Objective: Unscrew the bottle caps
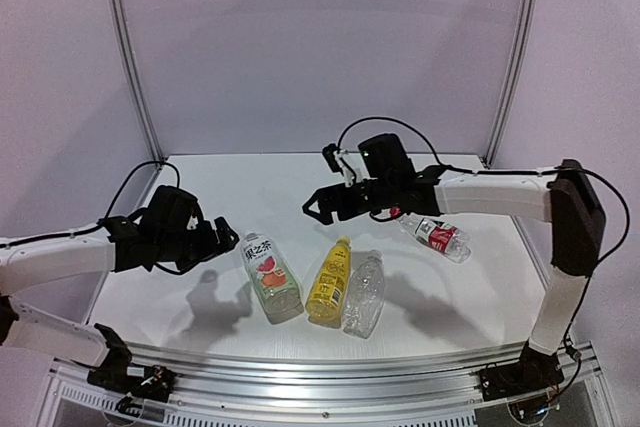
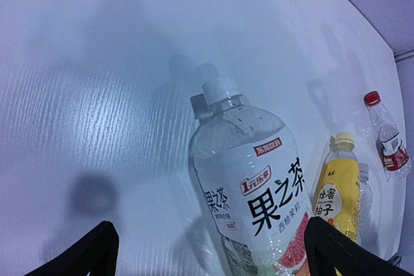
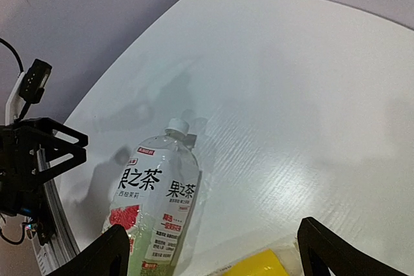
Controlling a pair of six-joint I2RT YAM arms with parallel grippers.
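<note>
While the left pincer (image 1: 230, 236) and right pincer (image 1: 316, 211) hang released, jaws wide, over the white worktop (image 1: 200, 187), four bottles lie on it. Just right of the left pincer is the clear fruit-label plastic bottle (image 1: 270, 277), its white screw cap (image 2: 220, 87) nearest. Near the right pincer lie the yellow plastic bottle (image 1: 330, 287) with its yellow screw cap (image 1: 344, 241) and the clear plain plastic bottle (image 1: 365, 297). Behind it lies the clear red-label plastic bottle (image 1: 440, 237) with its red screw cap (image 2: 370, 97). Contents cannot be told.

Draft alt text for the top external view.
Four plastic bottles lie on a white table: fruit-label bottle, yellow bottle and plain clear bottle side by side near centre, red-label bottle apart at right. Both grippers are open and empty: left gripper beside the fruit-label bottle, right gripper raised near the yellow bottle's neck.
</note>
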